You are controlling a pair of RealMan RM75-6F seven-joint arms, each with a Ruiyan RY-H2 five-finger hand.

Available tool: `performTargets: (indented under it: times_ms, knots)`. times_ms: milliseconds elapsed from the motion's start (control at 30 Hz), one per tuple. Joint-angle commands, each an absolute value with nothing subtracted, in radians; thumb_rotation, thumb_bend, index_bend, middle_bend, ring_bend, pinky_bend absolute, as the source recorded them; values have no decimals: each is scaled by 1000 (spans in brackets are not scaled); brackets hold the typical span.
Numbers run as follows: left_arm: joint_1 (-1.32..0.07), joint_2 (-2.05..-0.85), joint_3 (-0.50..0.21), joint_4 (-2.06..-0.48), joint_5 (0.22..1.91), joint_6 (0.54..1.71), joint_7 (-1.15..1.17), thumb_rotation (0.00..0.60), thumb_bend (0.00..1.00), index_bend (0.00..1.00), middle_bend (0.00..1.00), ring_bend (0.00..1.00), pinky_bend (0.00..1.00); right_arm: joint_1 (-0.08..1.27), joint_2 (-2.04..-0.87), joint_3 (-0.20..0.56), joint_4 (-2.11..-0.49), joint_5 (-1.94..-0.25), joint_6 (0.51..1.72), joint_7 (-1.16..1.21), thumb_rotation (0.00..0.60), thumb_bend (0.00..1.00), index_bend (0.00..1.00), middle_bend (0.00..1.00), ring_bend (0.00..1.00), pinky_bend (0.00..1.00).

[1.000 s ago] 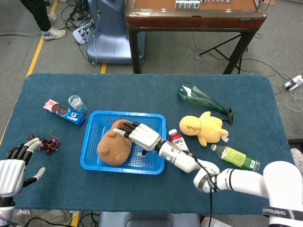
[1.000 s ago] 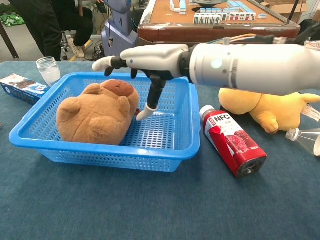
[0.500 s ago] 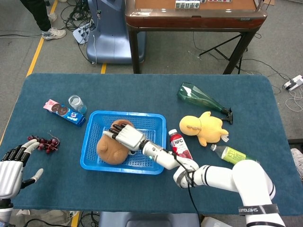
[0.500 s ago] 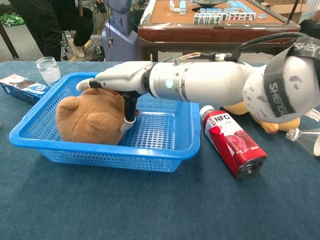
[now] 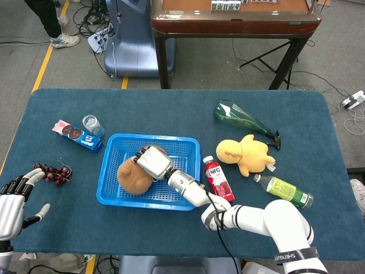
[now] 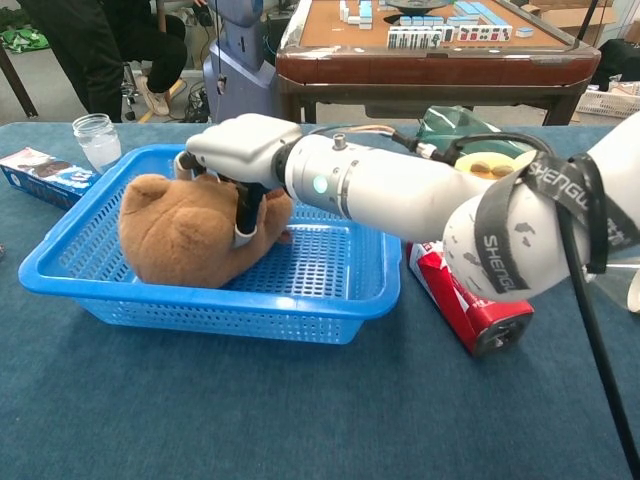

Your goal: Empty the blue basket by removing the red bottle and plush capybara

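The brown plush capybara [image 5: 130, 174] [image 6: 185, 232] lies in the left half of the blue basket [image 5: 114, 197] [image 6: 330, 300]. My right hand [image 5: 151, 162] [image 6: 240, 155] grips it from above, fingers curled over its back end. The red bottle [image 5: 217, 179] [image 6: 470, 300] lies on the table just right of the basket, partly hidden by my right arm in the chest view. My left hand [image 5: 12, 202] hovers open at the table's near left corner, holding nothing.
A biscuit packet [image 5: 77, 136] [image 6: 40, 170] and a glass jar [image 5: 92, 125] [image 6: 98, 139] sit left of the basket. Red berries [image 5: 52, 172] lie near my left hand. A yellow plush duck [image 5: 246, 154], a dark green bottle [image 5: 242, 118] and a clear green-labelled bottle [image 5: 285, 190] lie to the right.
My right hand moved left across the basket onto the capybara and closed on it; the plush is now squeezed and bunched up. The left hand barely shifted.
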State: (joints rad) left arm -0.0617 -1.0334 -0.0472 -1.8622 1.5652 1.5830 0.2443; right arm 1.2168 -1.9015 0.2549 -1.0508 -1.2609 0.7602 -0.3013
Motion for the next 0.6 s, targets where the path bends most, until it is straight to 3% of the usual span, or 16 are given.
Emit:
performTargets:
  times_ms: [33,333,600]
  knots:
    - [-62,-1032,-50,-1862,1563,1582,239,600,243,237,195,199,231,1194,-1873,261,-1061,-1347,849,-191,600,282,826,636,546,625]
    - [-67,-1029,-50,-1863,1573,1575,237,600,243,235,195,199,231,1088,-1635,287,-1301,-1426,1031,-140,600,265,826,636,557,627]
    - [-69,-1034,-48,-1858,1580,1571,232,600,243,233,195,198,231,969,-1431,308,-1425,-1338,1081,-202,600,256,826,635,557,627]
